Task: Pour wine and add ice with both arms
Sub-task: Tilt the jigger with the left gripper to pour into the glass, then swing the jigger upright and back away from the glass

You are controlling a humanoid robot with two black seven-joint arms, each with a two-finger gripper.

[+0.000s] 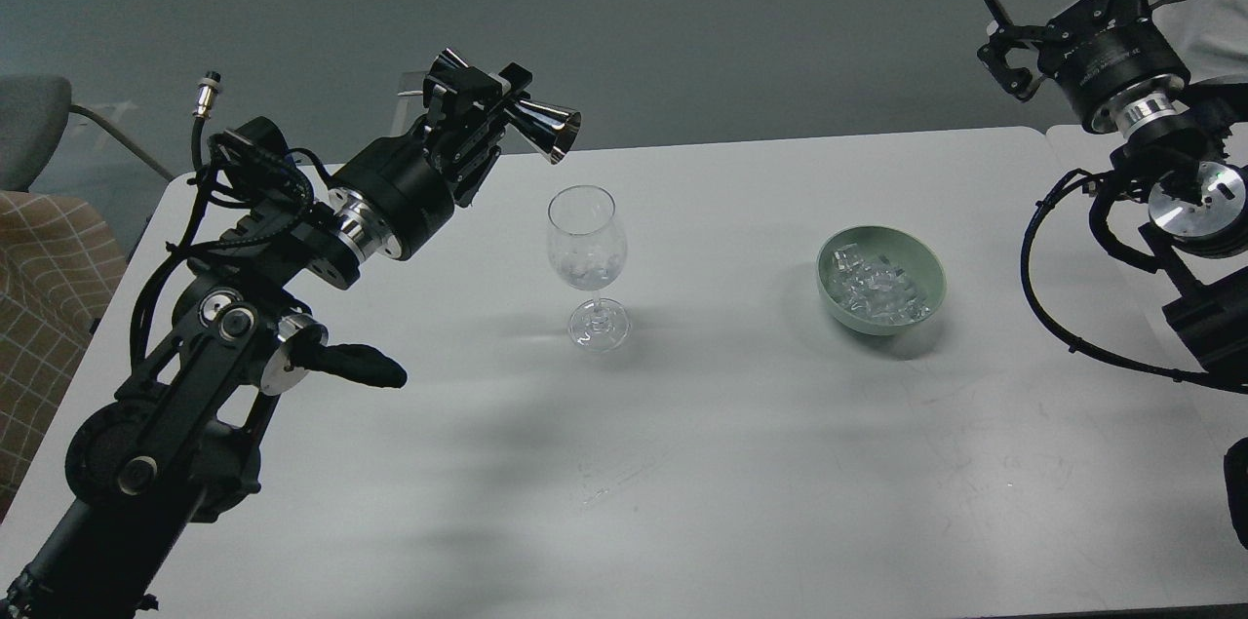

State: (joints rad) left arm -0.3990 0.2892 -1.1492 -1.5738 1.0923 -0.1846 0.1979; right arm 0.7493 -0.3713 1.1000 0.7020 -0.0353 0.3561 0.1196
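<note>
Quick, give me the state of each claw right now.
Left claw: closed on the silver jigger, tipped sideways above the wine glass.
Right claw: holds nothing; open or closed cannot be told.

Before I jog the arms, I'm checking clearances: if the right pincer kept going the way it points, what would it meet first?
Probably nothing on the table: the right pincer points up and away from the bowl, toward open floor. Depth is unclear.

left arm [244,307]: reaches from near left toward far centre, wrist tilted | left gripper [478,112]: fingers clamped | right arm [1170,210]: raised at far right | right gripper [1072,5]: fingers apparently spread, view poor
</note>
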